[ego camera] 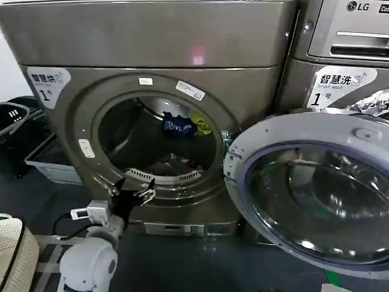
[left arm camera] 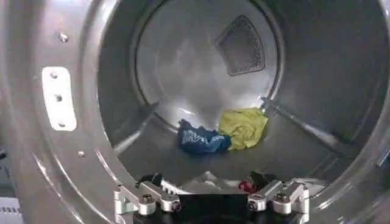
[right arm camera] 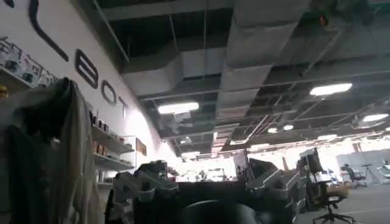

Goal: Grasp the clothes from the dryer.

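Bronze-grey metal made up the dryer [ego camera: 152, 73] in the head view, its round porthole open and its grey-rimmed glass door [ego camera: 310, 194] swung out to the robot's right. The left gripper [ego camera: 130, 193] sat at the lower rim of the porthole, its fingers spread apart and holding nothing. Deep in the drum, well beyond the fingertips, lay the clothes: a dark blue garment [ego camera: 177, 126] with a yellow-green garment [ego camera: 200, 125] touching it on the side away from the gripper. Nearer, just past the fingertips on the drum floor, lay dark and white patterned cloth [ego camera: 176, 165], hard to make out. A white label [ego camera: 47, 82] marked "1" sat on the dryer's front, and a grey basket [ego camera: 51, 161] stood on the floor beside the machine.

From the left wrist, the left gripper [left arm camera: 210, 198] pointed into the drum with both fingers [left arm camera: 143, 198] wide apart and empty. Straight ahead of them, well apart, the dark blue garment [left arm camera: 202, 139] lay crumpled on the drum floor, touching the yellow-green garment [left arm camera: 244, 126] beside it. Between the fingertips and just beyond them, a bit of patterned cloth [left arm camera: 207, 181] with white and red in it showed low on the drum. A perforated vent [left arm camera: 241, 45] sat in the back wall above the clothes.

From the right wrist, the right gripper [right arm camera: 210, 195] pointed up and away from the dryer, toward a ceiling with strip lights [right arm camera: 178, 108]. Its fingers [right arm camera: 137, 185] stood apart, with nothing between them.
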